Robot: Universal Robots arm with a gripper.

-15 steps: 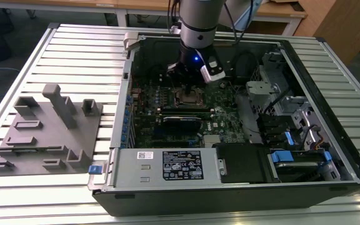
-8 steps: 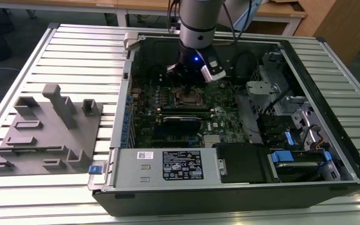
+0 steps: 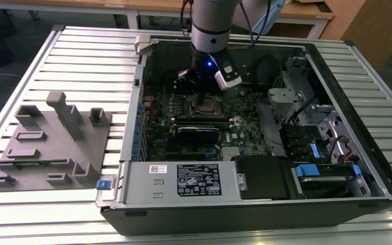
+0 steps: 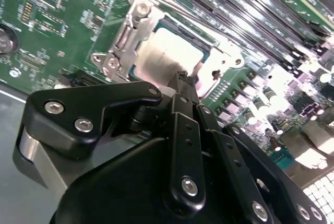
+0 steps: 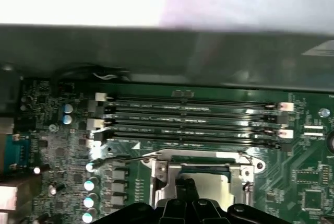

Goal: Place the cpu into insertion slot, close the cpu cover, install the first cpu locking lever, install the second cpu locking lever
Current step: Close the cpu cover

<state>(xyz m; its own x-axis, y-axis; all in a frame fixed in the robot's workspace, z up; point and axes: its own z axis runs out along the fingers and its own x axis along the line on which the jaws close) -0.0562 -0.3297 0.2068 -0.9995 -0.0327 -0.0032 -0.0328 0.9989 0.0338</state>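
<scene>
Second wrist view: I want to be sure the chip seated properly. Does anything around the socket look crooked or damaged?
Nothing stands out. The cpu lies flat and square within the window of the cpu cover, and the gripper, jaws together, is at that cover's edge.

You are looking at a green motherboard carrying fine pale tracing, a dull silver-grey cpu gleaming inside a brighter silver cover, a black gripper, and a grey block lying on a white ribbed surface.
</scene>
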